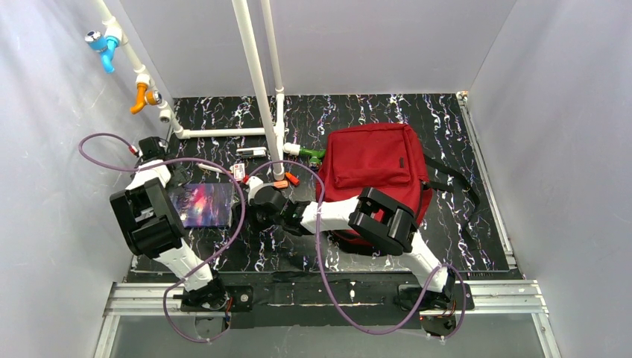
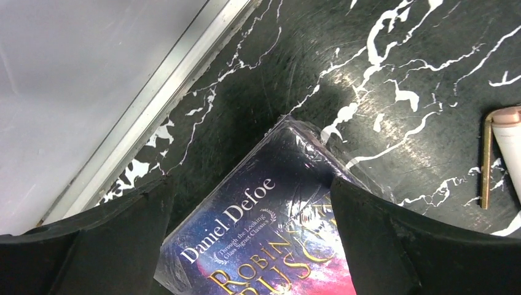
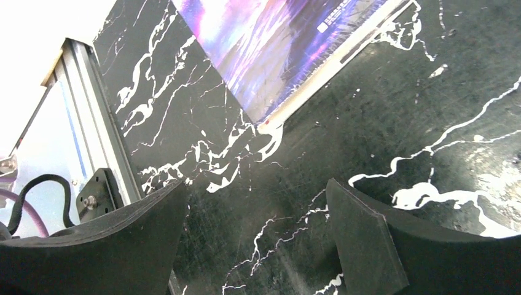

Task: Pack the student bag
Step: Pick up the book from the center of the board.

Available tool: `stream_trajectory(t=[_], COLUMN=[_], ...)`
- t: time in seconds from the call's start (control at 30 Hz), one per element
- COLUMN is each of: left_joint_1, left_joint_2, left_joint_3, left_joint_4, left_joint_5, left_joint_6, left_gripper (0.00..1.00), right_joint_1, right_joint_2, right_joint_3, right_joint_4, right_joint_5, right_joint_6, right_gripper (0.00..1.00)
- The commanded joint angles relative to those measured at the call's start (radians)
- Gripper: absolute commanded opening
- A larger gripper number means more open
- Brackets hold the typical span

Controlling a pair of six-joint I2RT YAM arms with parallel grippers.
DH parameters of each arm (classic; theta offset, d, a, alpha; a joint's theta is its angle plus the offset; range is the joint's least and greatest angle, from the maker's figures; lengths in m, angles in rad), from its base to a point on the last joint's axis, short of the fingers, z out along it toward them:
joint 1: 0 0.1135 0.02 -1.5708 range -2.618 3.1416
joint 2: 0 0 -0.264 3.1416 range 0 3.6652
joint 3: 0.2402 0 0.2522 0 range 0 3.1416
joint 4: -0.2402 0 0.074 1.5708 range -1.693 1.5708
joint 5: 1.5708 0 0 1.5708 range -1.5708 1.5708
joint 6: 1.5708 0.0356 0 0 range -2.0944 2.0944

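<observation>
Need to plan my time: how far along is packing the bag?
Done: nothing visibly packed; the bag lies on the table. In hand: nothing held; left jaws open astride a corner of the book, right jaws open nearby. Left: book and small items go in.

we see the student bag [image 1: 376,160] as matt red woven cloth. the table [image 2: 295,67] is glossy black with white veining, finely scratched. the book [image 2: 270,227] wears shiny, wrinkled clear film. on the left gripper [image 2: 247,190] the fingers [image 2: 110,246] look matt black and slightly rough. the rail [image 3: 95,123] is brushed metal, and the pipes [image 1: 256,74] are smooth white plastic.
</observation>
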Motion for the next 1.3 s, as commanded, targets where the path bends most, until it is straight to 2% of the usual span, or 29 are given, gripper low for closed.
stream_trajectory(t=[0.0, 0.1, 0.17, 0.27, 0.4, 0.63, 0.93, 1.1, 1.27], left_joint_1=[0.032, 0.048, 0.057, 0.113, 0.129, 0.128, 0.098, 0.089, 0.075], left_joint_2=[0.015, 0.079, 0.049, 0.022, -0.015, -0.148, -0.322, -0.356, -0.518], left_joint_3=[-0.001, 0.038, 0.005, -0.011, -0.039, -0.134, -0.254, -0.312, -0.389], left_joint_4=[-0.011, -0.089, -0.068, -0.094, -0.118, -0.143, -0.159, -0.159, -0.175], left_joint_5=[0.123, 0.251, 0.313, 0.485, 0.548, 0.578, 0.509, 0.564, 0.588], left_joint_6=[0.077, 0.094, 0.069, 0.004, -0.031, -0.133, -0.209, -0.287, -0.339], left_gripper=[0.98, 0.98, 0.98, 0.98, 0.98, 0.94, 0.94, 0.94, 0.94], right_joint_1=[-0.008, -0.012, -0.013, -0.016, -0.016, -0.021, -0.029, -0.031, -0.013], right_joint_2=[0.031, 0.042, 0.047, 0.049, 0.048, 0.04, -0.039, -0.005, -0.049], right_joint_3=[0.043, 0.043, 0.049, 0.05, 0.051, 0.065, 0.003, 0.033, -0.036], right_joint_4=[0.025, 0.041, 0.042, 0.041, 0.051, 0.003, -0.061, -0.039, -0.011], right_joint_5=[-0.051, -0.054, -0.054, -0.054, -0.054, 0.011, 0.121, -0.025, -0.061], right_joint_6=[0.001, 0.008, 0.005, 0.007, 0.019, 0.024, -0.051, -0.069, -0.041], right_gripper=[0.91, 0.92, 0.93, 0.93, 0.93, 0.92, 0.89, 0.85, 0.82])
